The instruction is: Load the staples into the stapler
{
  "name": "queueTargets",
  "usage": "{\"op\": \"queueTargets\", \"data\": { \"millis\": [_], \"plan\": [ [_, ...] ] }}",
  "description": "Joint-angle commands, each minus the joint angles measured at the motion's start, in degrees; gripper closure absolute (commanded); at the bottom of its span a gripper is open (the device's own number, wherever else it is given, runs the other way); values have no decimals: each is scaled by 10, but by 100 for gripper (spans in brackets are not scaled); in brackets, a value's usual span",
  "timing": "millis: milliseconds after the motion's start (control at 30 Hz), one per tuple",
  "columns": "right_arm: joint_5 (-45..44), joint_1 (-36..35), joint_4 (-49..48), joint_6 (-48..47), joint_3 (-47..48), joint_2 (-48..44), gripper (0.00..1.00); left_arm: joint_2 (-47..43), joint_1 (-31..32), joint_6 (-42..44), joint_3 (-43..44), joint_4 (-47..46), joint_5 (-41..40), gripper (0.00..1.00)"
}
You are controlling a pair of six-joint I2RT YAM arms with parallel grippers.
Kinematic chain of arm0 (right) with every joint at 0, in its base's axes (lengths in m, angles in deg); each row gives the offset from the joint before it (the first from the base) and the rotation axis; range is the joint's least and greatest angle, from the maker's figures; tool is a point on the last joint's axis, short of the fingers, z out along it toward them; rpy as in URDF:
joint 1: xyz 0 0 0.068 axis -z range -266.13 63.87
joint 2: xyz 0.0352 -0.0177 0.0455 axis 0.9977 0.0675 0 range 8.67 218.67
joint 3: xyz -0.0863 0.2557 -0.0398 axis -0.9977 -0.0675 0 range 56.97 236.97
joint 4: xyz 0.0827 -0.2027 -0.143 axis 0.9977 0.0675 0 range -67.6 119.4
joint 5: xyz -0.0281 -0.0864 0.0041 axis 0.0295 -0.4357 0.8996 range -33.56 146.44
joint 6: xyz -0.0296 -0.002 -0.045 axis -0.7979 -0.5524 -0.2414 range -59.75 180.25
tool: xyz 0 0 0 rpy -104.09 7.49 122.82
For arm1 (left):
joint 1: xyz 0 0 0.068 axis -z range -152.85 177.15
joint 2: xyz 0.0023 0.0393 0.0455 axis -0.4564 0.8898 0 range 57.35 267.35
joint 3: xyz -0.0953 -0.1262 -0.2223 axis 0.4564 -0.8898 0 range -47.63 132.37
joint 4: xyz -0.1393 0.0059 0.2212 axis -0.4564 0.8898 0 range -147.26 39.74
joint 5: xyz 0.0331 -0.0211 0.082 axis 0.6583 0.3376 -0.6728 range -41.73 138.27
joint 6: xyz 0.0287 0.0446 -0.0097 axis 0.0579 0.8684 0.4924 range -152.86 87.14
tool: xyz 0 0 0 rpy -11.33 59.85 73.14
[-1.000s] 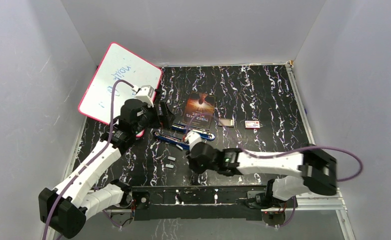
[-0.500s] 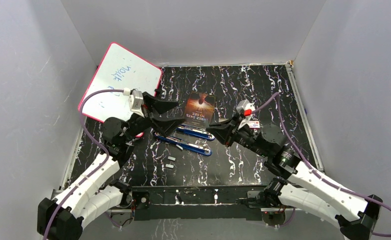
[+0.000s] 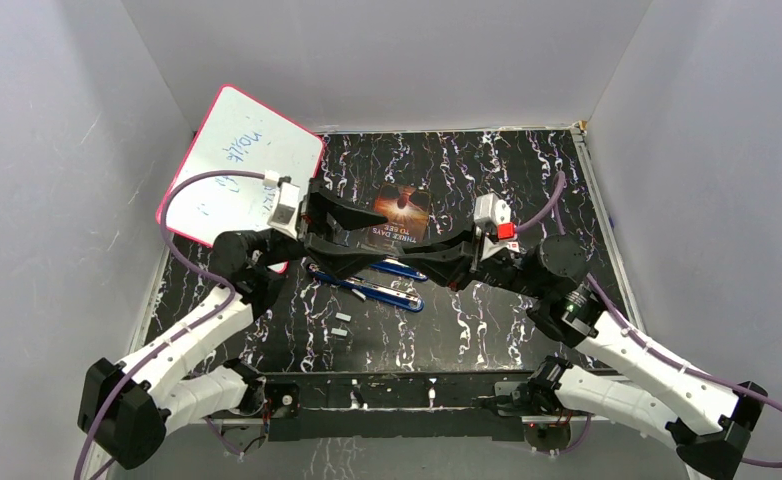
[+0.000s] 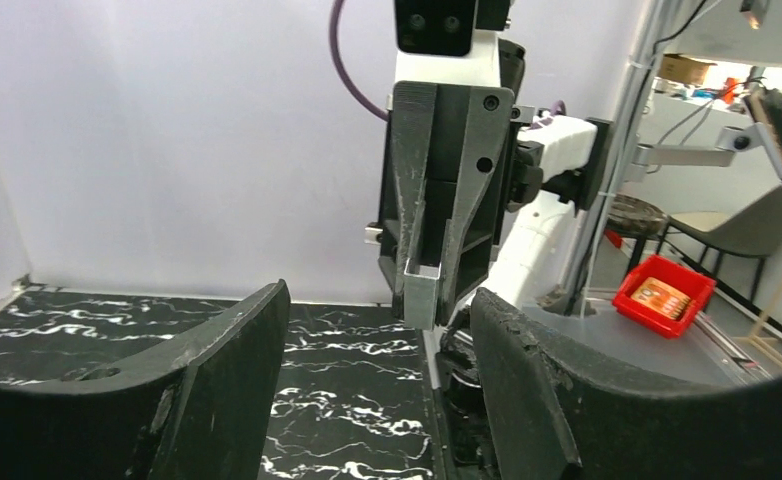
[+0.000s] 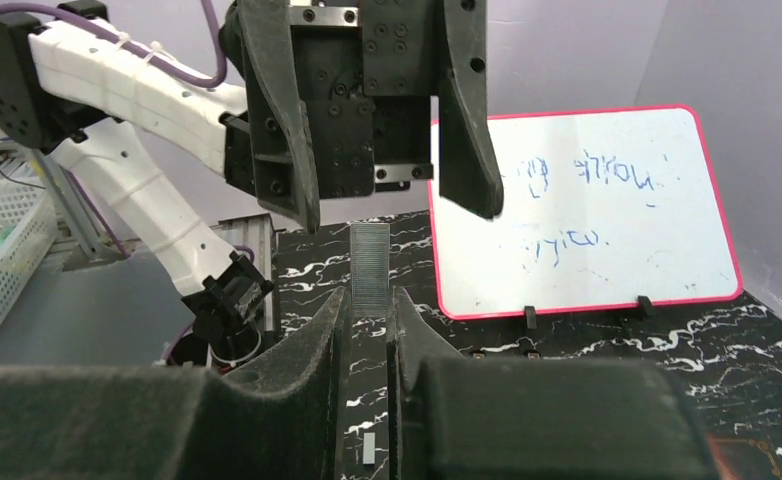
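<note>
Mid-air hand-off over the black marble-patterned table top (image 3: 527,190). A thin silvery-grey metal staple strip (image 5: 371,262) is pinched in the right gripper (image 5: 367,310). Its jaws are closed down to a narrow slot, with the strip standing up out of the tips. Seen end-on from the left wrist, the strip reads as a little U-shaped channel.

The left gripper (image 4: 379,305) is pointed straight at it, nose to nose. Its jaws are spread roughly halfway, and nothing is held in them. The staple strip sits in the gap between the two black fingers (image 4: 217,380), with daylight visible on both sides, so no contact can be made out there.

Below the two grippers, the long blue metal stapler (image 3: 387,293) is laid on the table, folded open into two bars. The far bar is partly hidden under the fingers. Two more short grey loose staple strips (image 3: 342,318) are lying on the table closer to the arm bases, just beside each other and apart from the stapler.

A pink-framed white dry-erase board (image 3: 237,165) with blue scribble is propped at the far left. A dark picture card (image 3: 400,213) with an orange glow is lying flat behind the stapler, partly covered by the left gripper.
</note>
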Motion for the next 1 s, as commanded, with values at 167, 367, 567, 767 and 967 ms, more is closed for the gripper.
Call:
{"op": "queueTargets", "data": {
  "millis": [167,367,567,767,967],
  "plan": [
    [38,2,-53,-13,28,12,100,23,31,0,24,-48,-5,38],
    [33,2,-56,-12,29,15,100,21,33,-3,22,-48,-2,56],
    [22,2,-55,-11,30,15,100,20,33,-12,20,-48,1,67],
    [15,2,-52,-9,29,15,100,22,34,-18,21,-47,17,84],
    [10,2,-50,-10,30,17,100,14,34,-20,16,-47,20,100]
  ]
}}
